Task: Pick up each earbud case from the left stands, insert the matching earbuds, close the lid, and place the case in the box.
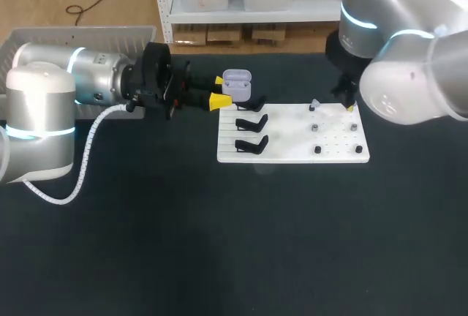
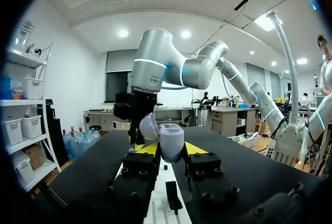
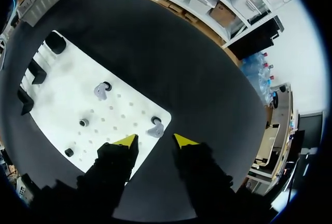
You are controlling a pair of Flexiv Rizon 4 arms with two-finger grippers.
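Observation:
A lavender earbud case (image 1: 236, 80) with its lid up is held just behind the white board (image 1: 292, 156), and my left gripper (image 1: 219, 91) is shut on it. In the left wrist view the case (image 2: 171, 142) sits between the yellow fingertips (image 2: 147, 148), with the lid (image 2: 149, 126) tilted back. My right gripper (image 1: 349, 104) hangs over the board's far right corner. In the right wrist view it (image 3: 155, 140) stands open around a grey earbud (image 3: 155, 128) without touching it. A second earbud (image 3: 101, 90) stands further in on the board (image 3: 72, 89).
Three black stands (image 1: 252, 121) line the board's left side, all bare. Small black pegs (image 1: 318, 149) dot its right half. A pale slatted box (image 1: 88, 38) sits at the table's back left, behind my left arm.

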